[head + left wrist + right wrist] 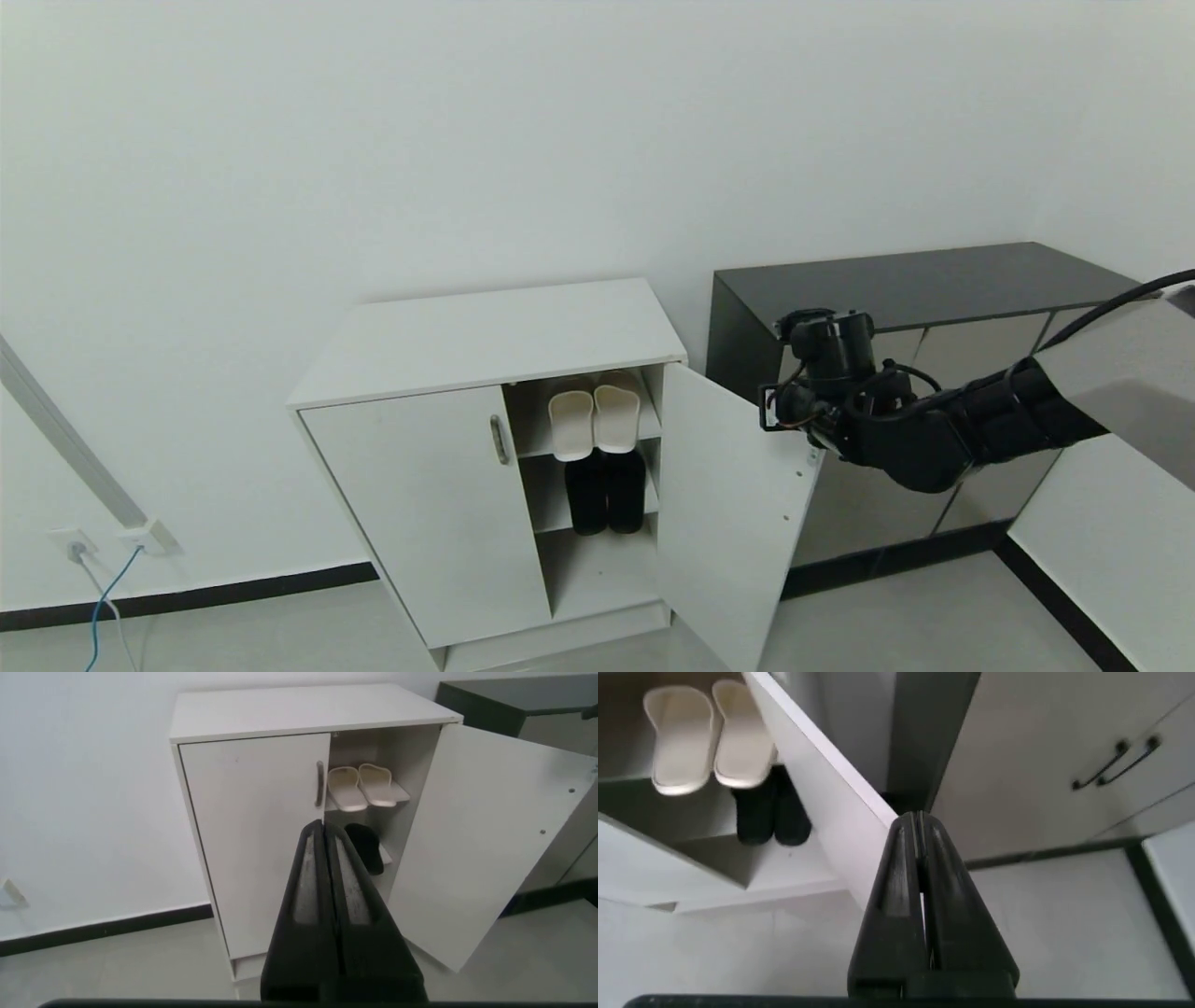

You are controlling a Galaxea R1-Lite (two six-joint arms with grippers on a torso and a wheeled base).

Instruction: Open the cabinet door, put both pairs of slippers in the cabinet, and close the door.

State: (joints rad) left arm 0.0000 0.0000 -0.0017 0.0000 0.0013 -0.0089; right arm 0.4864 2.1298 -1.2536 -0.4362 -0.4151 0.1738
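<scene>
Right fingers (pixel 901 887), closed, sit beside the open door (pixel 822 784)'s edge.

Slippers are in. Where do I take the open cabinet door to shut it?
Likely its free vertical edge, near the top, coming from the robot's right: the door stands swung out toward us, inner face showing, and the right end effector sits beside that edge.

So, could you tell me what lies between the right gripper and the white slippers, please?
The open cabinet door: in the right wrist view its panel stands between the right gripper and the white slippers inside the cabinet.
</scene>
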